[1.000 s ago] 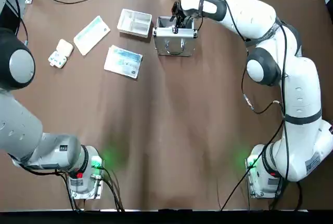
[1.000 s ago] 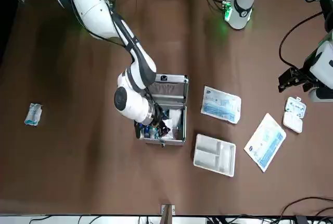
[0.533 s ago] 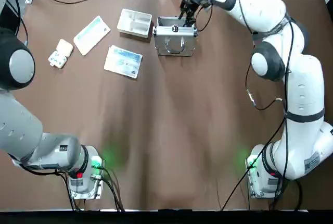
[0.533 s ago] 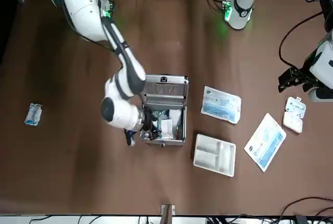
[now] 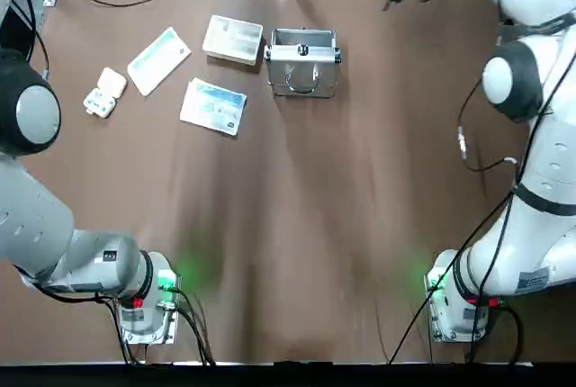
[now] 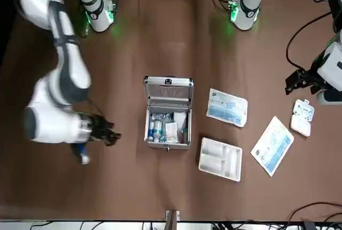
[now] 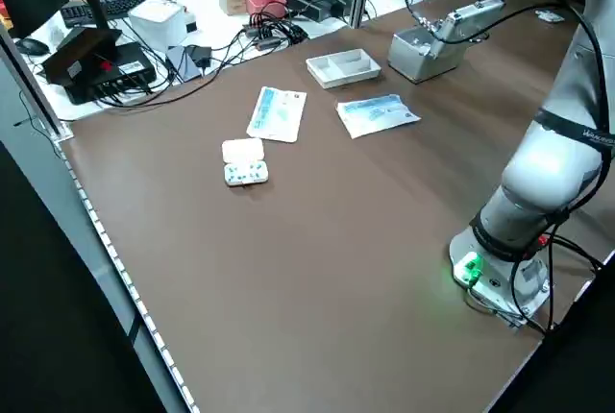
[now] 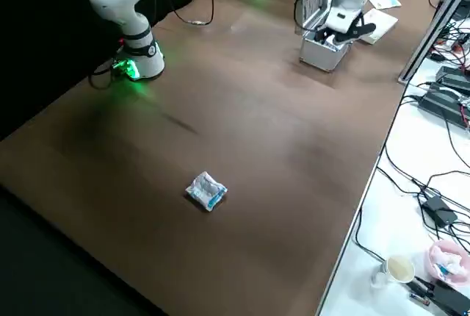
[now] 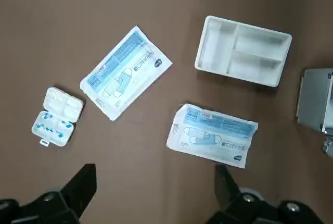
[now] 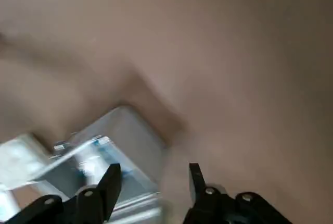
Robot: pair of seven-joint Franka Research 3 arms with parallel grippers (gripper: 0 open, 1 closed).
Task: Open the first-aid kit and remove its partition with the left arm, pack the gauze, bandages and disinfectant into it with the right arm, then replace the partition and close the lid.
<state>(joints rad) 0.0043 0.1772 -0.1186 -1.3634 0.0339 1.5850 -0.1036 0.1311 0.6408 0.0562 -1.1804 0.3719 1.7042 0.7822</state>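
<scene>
The right gripper (image 6: pixel 105 133) has swung out of the case (image 5: pixel 303 61) and off to the right, and now hangs over bare table (image 5: pixel 306 225) near the far edge, well apart from the case. Its fingers (image 10: pixel 111 180) are spread, with nothing between them. The case sits at the far middle of the table, its lid standing open. Blue-and-white items (image 6: pixel 160 128) lie inside it, but I cannot tell the disinfectant from the rest. The partition (image 5: pixel 233 39) lies on the table just left of the case, close to it but apart, with its compartments facing up. Nearer and to the left of the case is a blue-printed packet (image 5: pixel 213 106). A longer flat packet (image 5: pixel 158 59) lies farther left, and a small pill box (image 5: pixel 104 92) is beyond that, near the left edge. The left gripper (image 9: pixel 154 195) hovers above this left group, over bare table near the pill box, with its fingers (image 9: pixel 84 183) wide apart and holding nothing. Far out on the right side of the table, well away from everything else, a small crumpled blue-and-white packet (image 8: pixel 206 190) lies alone. The right arm (image 5: pixel 531 135) reaches from its base at the near right up to the far edge. The left arm (image 5: pixel 36 180) rises from the near left.
</scene>
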